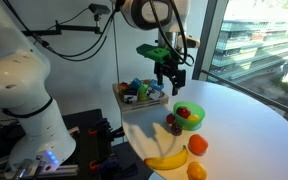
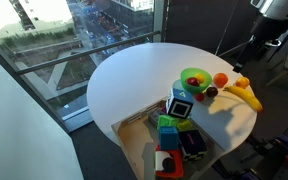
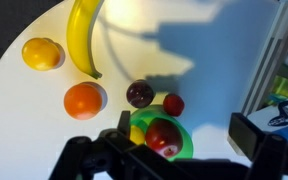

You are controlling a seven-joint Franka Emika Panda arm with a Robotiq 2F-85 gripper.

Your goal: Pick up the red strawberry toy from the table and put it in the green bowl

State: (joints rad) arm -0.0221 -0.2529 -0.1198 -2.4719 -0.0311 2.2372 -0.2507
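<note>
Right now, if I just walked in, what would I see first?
Probably the bright green bowl with something red inside, on the white table. Near it lie a long yellow banana and round orange fruits, with the robot's open fingers hanging above.

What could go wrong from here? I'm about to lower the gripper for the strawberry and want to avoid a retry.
1. The red strawberry toy lies right by the rim of the green bowl and close to the maroon piece. The open gripper might nudge the bowl or catch the wrong piece.
2. The bowl already holds a larger red fruit, so a dropped strawberry could bounce off it and roll out.
</note>
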